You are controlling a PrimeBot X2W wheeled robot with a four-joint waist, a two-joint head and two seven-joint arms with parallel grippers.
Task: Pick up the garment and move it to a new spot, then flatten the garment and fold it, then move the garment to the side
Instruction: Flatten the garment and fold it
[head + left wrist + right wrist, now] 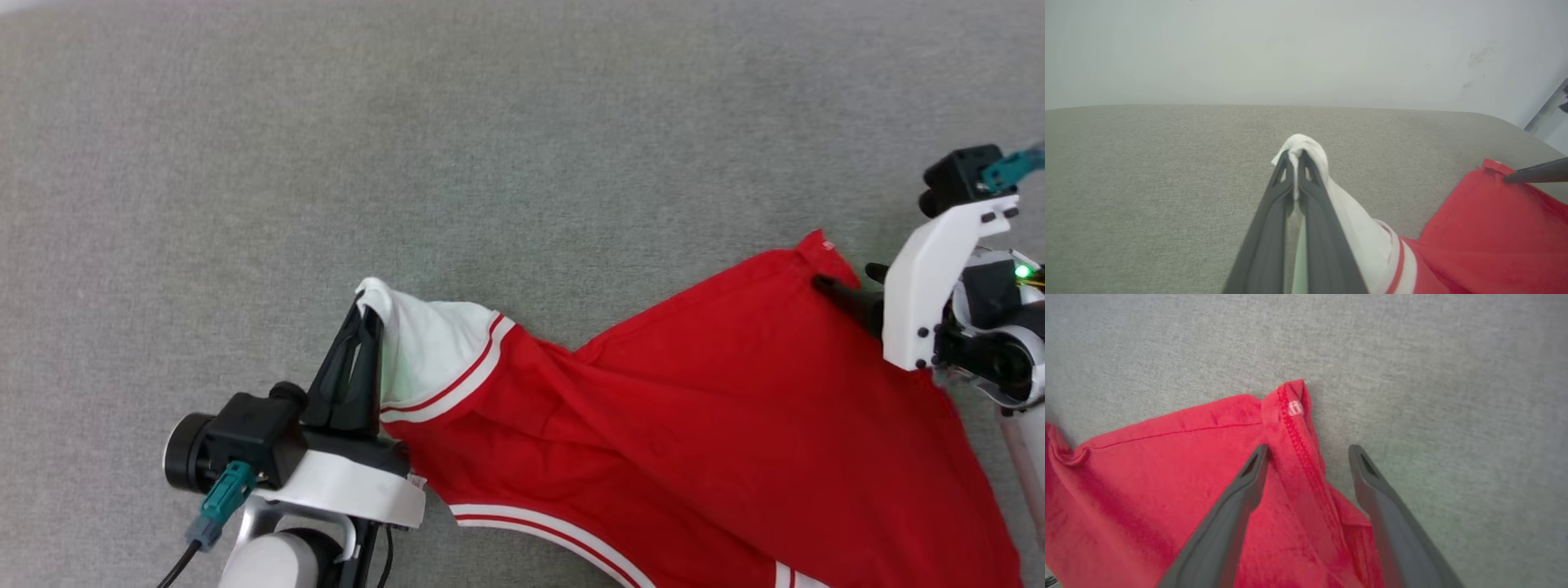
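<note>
Pinching the white sleeve tip (377, 287), the left gripper (369, 306) is clamped on the garment (694, 408), which lies rumpled between it and the right gripper (1308, 448), jaws apart astride the red hem corner (1290, 400); flattening looks unfinished, folding not begun.

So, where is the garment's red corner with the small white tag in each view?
Head view: the garment's red corner, right side, above the middle.
Left wrist view: the corner, near the right edge, just below the middle.
Right wrist view: the corner, near the centre, slightly above.
Shared landmark: the open right gripper, one dark finger over the red cloth beside it.
</note>
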